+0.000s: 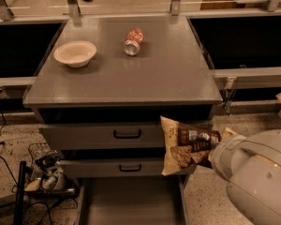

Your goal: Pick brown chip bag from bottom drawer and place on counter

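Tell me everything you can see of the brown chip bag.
The brown chip bag is a crinkly tan-and-dark-brown pouch with pale lettering and chip pictures. It hangs in the air, lying roughly sideways, in front of the right side of the two upper drawers, above the open bottom drawer and below the counter. Its right end meets the gripper at the tip of the white arm; nothing else touches it.

Test kitchen: counter (168, 76), drawers (84, 136), bowl (75, 54)
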Available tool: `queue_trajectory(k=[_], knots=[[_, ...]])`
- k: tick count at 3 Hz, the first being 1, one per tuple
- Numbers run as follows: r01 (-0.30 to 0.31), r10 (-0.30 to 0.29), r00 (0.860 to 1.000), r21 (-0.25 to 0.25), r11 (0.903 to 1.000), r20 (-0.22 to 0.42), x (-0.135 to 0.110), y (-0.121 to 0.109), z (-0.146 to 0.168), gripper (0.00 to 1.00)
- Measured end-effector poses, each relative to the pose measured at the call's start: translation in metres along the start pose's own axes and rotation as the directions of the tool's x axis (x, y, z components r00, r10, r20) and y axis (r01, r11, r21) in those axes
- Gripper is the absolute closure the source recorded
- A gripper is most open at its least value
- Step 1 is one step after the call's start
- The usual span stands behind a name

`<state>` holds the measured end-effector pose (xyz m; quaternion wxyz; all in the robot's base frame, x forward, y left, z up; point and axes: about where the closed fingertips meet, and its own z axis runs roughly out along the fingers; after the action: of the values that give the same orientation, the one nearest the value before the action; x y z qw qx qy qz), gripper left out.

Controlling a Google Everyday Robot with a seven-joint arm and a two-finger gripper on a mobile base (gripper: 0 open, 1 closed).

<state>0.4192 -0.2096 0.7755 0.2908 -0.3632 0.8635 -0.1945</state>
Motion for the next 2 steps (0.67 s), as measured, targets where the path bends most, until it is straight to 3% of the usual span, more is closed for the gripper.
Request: queue_trajectory(k=[1,2], knots=[[0.0,0.0,1.0,0.0,1.0,0.0,0.0,0.0,0.0,1.0],[0.004,-0.005,1.0,0.036,0.9993,0.014,-0.01,-0.019,-0.009,1.0]])
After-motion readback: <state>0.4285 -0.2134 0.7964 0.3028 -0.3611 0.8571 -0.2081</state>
